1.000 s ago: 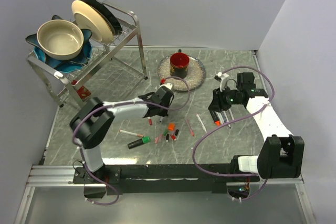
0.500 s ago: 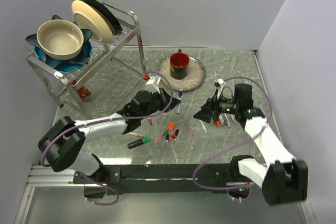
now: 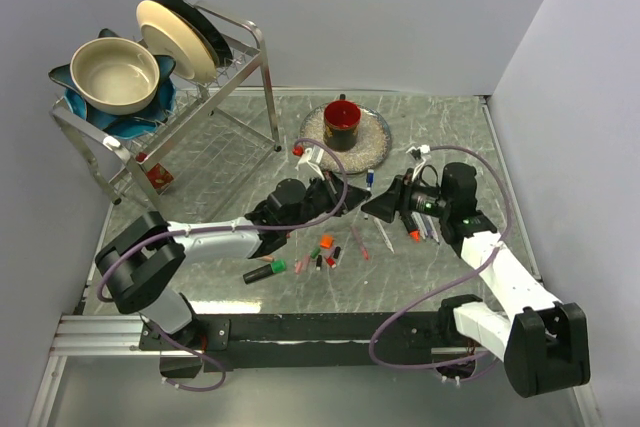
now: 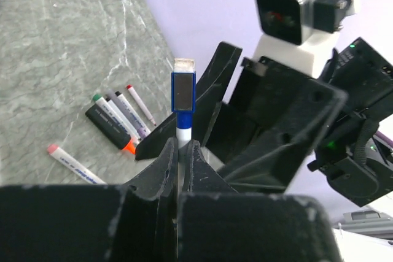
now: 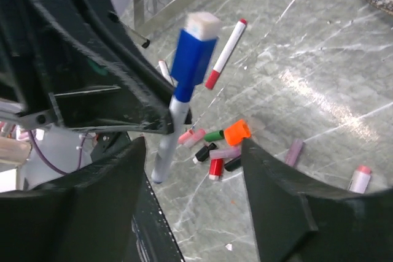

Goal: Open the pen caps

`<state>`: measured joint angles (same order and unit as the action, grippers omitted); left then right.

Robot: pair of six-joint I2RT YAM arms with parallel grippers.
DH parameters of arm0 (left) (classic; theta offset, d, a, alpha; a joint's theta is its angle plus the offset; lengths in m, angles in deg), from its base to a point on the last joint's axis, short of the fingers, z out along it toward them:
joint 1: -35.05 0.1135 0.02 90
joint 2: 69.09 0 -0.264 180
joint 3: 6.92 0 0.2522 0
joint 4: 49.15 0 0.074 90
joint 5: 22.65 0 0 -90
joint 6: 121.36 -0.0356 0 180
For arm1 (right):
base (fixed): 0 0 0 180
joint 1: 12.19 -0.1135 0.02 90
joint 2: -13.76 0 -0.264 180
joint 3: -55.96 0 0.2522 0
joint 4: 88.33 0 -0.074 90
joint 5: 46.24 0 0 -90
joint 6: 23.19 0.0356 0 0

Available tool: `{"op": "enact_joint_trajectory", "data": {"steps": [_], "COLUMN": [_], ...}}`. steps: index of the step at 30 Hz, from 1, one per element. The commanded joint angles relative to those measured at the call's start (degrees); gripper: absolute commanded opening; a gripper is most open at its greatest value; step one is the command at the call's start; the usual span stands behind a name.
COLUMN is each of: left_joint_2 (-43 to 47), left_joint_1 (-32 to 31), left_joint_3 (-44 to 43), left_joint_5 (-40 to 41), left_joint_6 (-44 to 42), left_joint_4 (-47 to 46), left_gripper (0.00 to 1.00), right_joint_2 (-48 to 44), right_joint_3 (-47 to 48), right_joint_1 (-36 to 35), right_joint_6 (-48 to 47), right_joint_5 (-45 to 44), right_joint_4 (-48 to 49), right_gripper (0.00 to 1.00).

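Left wrist: L gripper (image 4: 179, 151) clenched on white pen (image 4: 182, 136), blue cap (image 4: 183, 93) just ahead of released R gripper (image 5: 191, 145).

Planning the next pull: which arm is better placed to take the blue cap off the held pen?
Right. The right gripper is open, facing the blue cap; the left gripper is shut on the pen.

Plain pale grey walls (image 3: 400, 7) close in a green-grey marbled tabletop (image 3: 450, 112) under even light. At the upper left of the frame, a metal dish rack (image 3: 268, 87) holds a cream bowl (image 3: 113, 75) on a blue dish (image 3: 80, 107), with plates (image 3: 172, 39) upright behind. Near top centre, a round woven mat (image 3: 378, 137) carries a red cup (image 3: 342, 124).
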<state>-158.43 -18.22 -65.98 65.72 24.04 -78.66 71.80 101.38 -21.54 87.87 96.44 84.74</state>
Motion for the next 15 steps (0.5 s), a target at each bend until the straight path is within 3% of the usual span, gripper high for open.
{"op": "enact_joint_trajectory", "data": {"steps": [1, 3, 6, 7, 9, 10, 11, 12, 14, 15], "left_joint_2": [-0.2, -0.3, -1.0, -1.3, -1.2, -0.9, -0.5, -0.1, 0.8, 1.2], "left_joint_1": [-0.7, -1.0, -1.5, -1.4, -1.5, -1.5, -1.1, -1.0, -0.2, 0.1], "left_joint_3": [-2.5, -2.5, -3.0, -3.0, -2.6, -2.5, -2.4, -2.5, -2.9, -2.9], "left_joint_5": [1.5, 1.5, 1.5, 1.3, 0.4, 0.0, -0.1, -0.6, -0.6, -0.6], "left_joint_6": [0.7, 0.6, 0.5, 0.5, 0.2, 0.0, -0.8, -1.3, -2.0, -2.0], "left_joint_4": [-4.2, -4.7, -5.0, -5.2, -6.2, -6.6, -6.3, -5.0, -3.1, -2.2], "left_gripper": [0.01, 0.01, 0.01, 0.01, 0.03, 0.09, 0.28, 0.39, 0.56, 0.58], "right_joint_2": [1.0, 1.4, 1.8, 2.0, 2.2, 2.3, 2.6, 2.9, 4.4, 5.6], "right_joint_3": [2.6, 2.7, 2.9, 3.1, 3.9, 4.5, 4.9, 6.3, 7.8, 9.4], "right_joint_1": [-1.2, -1.6, -2.2, -2.3, -2.3, -2.3, -2.3, -2.3, -2.3, -2.3], "right_joint_6": [1.0, 0.8, -0.7, -1.4, -3.6, -5.0, -6.3, -9.7, -14.8, -16.5], "right_joint_5": [-1.3, -0.7, 0.3, 0.5, 1.1, 1.0, 0.8, 0.9, 2.2, 2.7], "right_joint_4": [1.7, 1.8, 1.8, 1.6, 0.4, -0.8, -3.3, -5.0, -10.0, -11.6], "right_gripper": [0.60, 0.53, 0.32, 0.15, 0.00, 0.00, 0.00, 0.00, 0.00, 0.00]}}
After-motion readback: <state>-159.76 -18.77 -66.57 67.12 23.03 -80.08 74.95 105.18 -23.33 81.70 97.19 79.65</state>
